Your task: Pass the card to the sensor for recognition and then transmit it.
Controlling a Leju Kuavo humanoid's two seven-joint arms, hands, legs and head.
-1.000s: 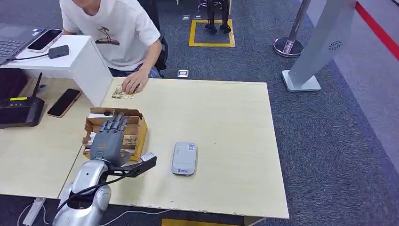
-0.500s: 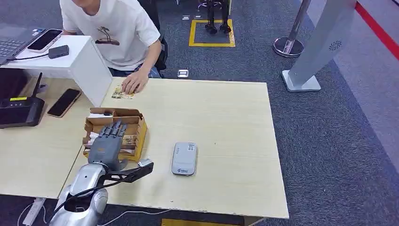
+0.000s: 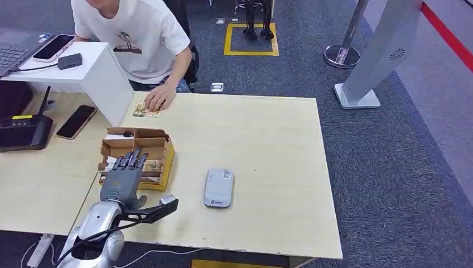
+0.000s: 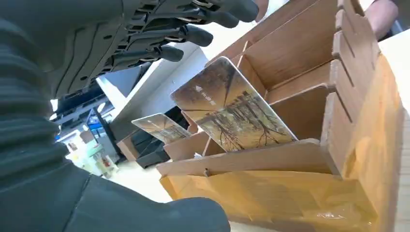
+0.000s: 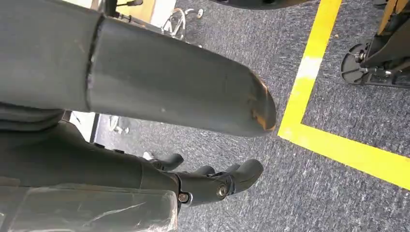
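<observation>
both hands empty; left hand (image 3: 121, 178) fingers apart above card (image 4: 232, 108).

Card box (image 3: 146, 146) near side hidden behind left hand (image 3: 121, 180), person's head above box cut off, laptop (image 3: 12, 51) cropped

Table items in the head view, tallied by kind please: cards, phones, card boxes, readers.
Cards: 3, one under the person's hand, two standing in the box
Phones: 2
Cardboard card box: 1
Grey card reader: 1
Total: 7
</observation>
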